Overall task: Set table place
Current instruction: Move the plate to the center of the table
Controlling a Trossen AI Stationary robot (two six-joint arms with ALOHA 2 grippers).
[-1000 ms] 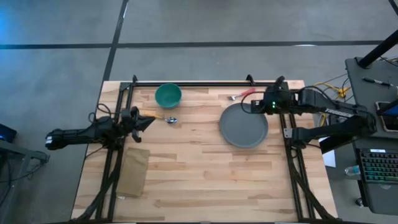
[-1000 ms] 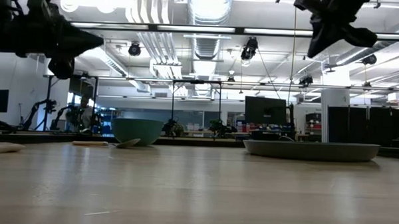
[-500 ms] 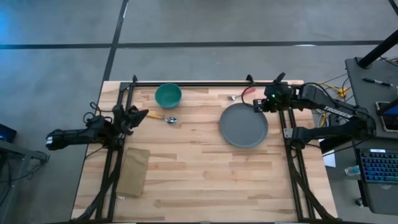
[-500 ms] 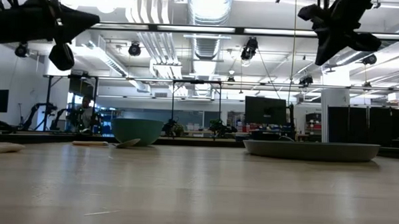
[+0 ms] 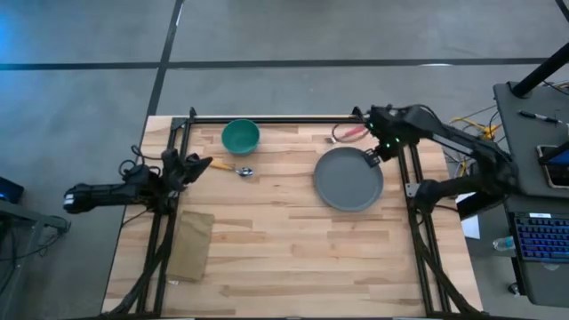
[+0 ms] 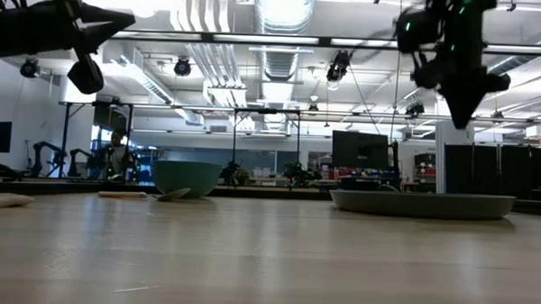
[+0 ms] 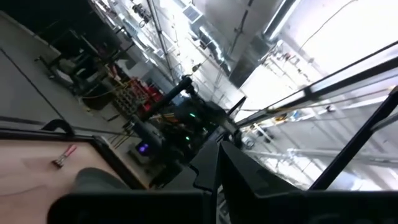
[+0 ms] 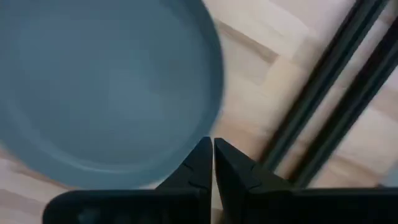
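Pale wooden table (image 5: 284, 249) inside black rail frame, grey plate (image 5: 348, 179) near its right edge, right gripper (image 5: 372, 157) above plate rim, fingers pressed together holding nothing, left gripper (image 5: 197, 165) at left edge, fingers together, empty.

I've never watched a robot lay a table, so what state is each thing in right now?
Plate: grey, empty, flat on the table.
Bowl: teal, upright, looks empty.
Spoon: lying flat beside the bowl.
Napkin: tan, folded, lying flat.
Red-handled utensil: lying flat behind the plate.
Right gripper: shut, empty, above the plate's edge.
Left gripper: raised off the table, holding nothing.
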